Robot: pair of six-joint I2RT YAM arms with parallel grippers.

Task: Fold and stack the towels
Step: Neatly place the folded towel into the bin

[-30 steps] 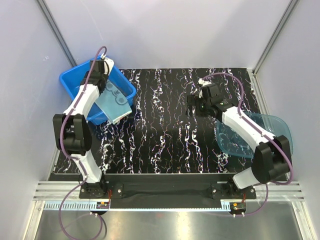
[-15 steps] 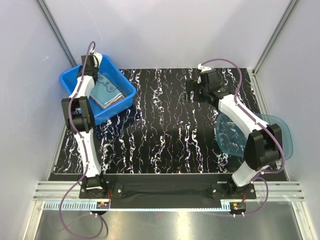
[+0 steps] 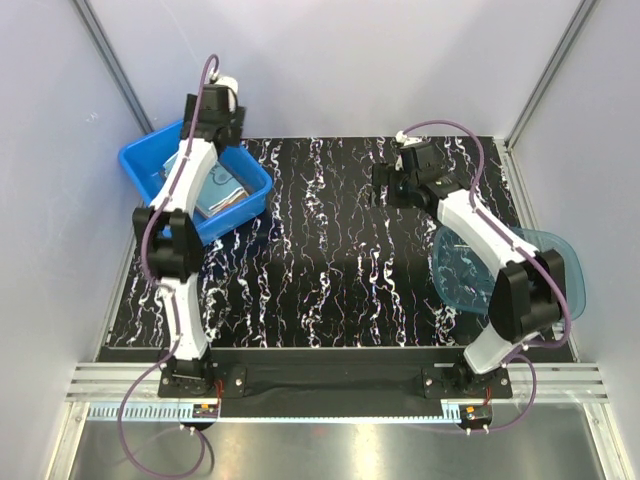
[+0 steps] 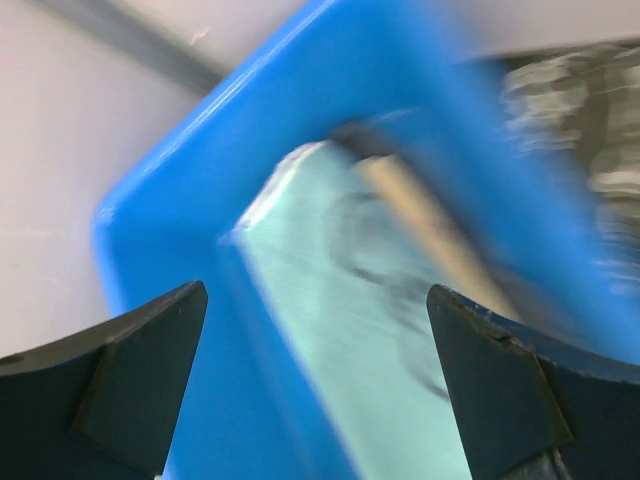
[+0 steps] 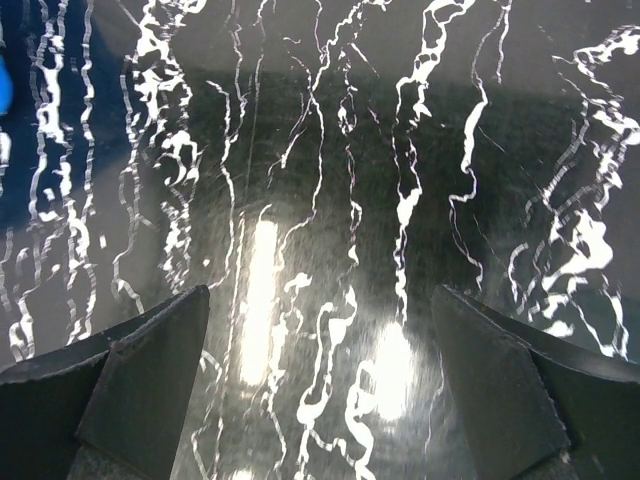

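A folded towel, light teal, with a brown one showing under it, lies in the blue tub at the table's back left. In the left wrist view the same towel shows blurred inside the tub. My left gripper hangs above it, open, with nothing between its fingers; in the top view the left gripper is over the tub's far corner. My right gripper stands open over bare table at the back right, and the right wrist view shows this gripper empty. No towels are in view outside the tub.
A translucent teal bowl sits at the right edge, under the right arm's forearm. The black, white-veined tabletop spans the middle. Grey walls close in the back and both sides.
My left gripper has opened and let the towel go into the tub, then lifted toward the tub's far corner. The right arm has barely moved.
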